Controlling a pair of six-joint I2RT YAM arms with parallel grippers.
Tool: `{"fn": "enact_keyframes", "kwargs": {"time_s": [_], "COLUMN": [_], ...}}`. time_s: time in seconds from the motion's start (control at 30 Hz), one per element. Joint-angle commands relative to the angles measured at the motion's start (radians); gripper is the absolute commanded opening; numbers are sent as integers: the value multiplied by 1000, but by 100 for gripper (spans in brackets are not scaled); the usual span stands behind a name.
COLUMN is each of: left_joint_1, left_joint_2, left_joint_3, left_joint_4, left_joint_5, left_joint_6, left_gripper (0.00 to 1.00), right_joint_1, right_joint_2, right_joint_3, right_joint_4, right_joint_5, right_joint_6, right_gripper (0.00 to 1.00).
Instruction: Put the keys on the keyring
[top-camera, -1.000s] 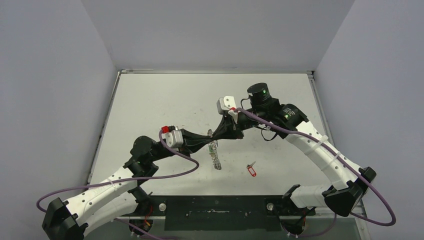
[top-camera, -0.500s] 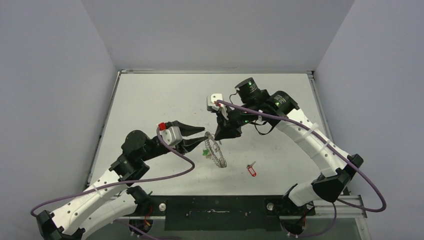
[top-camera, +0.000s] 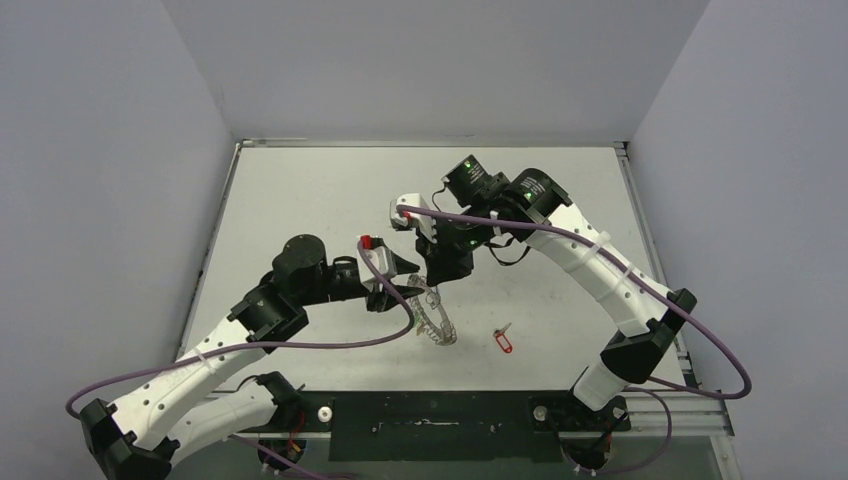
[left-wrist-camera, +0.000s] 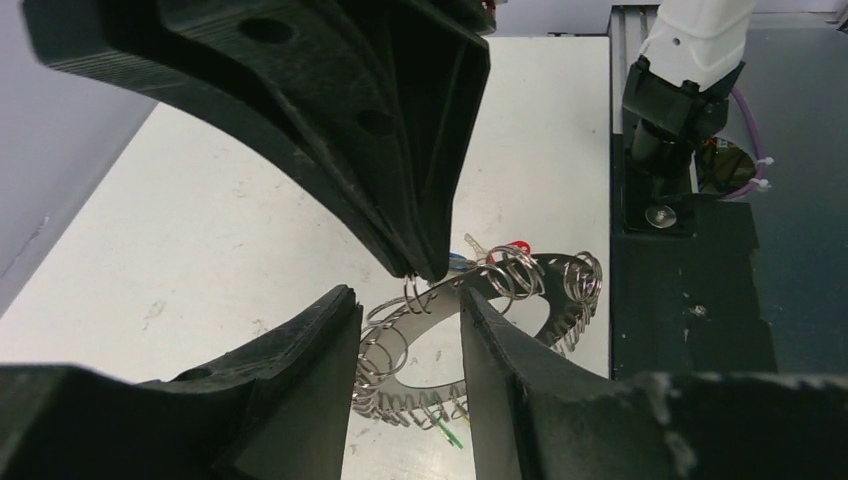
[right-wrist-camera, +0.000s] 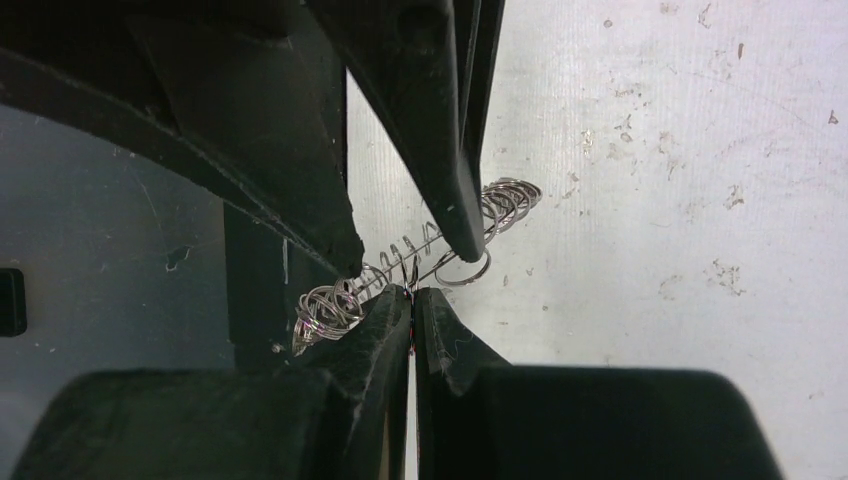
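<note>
Where the white table (top-camera: 300, 200) runs back from its near edge, my two arms meet above its middle: the left arm (top-camera: 200, 370) reaches in from the near left corner and the right arm (top-camera: 600, 280) arches over from the near right corner. A second ago both claws were clamped on the keyring, which stood edge-on in about the same place. Since then the left claw has let go, drawn back and come in again. The right arm has tipped the ring so that its face shows from above.

Now my right claw (right-wrist-camera: 411, 297) is pressed together on the upper rim of the keyring (top-camera: 442, 332), which hangs tilted below it. Whether the ring's lower rim touches the table I cannot tell. My left claw (left-wrist-camera: 408, 305) is spread and holds nothing. Its fingertips are close to the ring's looped rim, just beside the right claw's tips, and the ring shows in the gap between them.

The red-tagged key (top-camera: 503, 341) lies flat on the table where it lay before, to the right of the ring, close to the near edge and apart from both claws. A sliver of blue tag (left-wrist-camera: 457, 262) shows just behind the ring's rim in the left wrist view; whether it hangs from a loop I cannot tell.
</note>
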Motion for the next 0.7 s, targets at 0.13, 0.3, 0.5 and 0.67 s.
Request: {"fn": "enact_keyframes", "kwargs": {"time_s": [0.13, 0.3, 0.5, 0.67], "left_joint_1": [-3, -4, -3, -4], "left_joint_2": [43, 76, 86, 83], "left_joint_3": [35, 38, 39, 39], "left_joint_4": [79, 81, 62, 58], "left_joint_5": [103, 125, 128, 113], "left_joint_6": [-29, -24, -1, 6], "left_gripper": [32, 18, 27, 20], "right_joint_1": [26, 28, 28, 28], "right_joint_2": [16, 18, 18, 22], "right_joint_3": [77, 83, 87, 87], "right_joint_4": [-10, -15, -23, -25], "right_joint_5": [13, 14, 16, 10], "right_joint_6": [44, 46, 45, 45], "right_gripper": [0, 0, 0, 0]}}
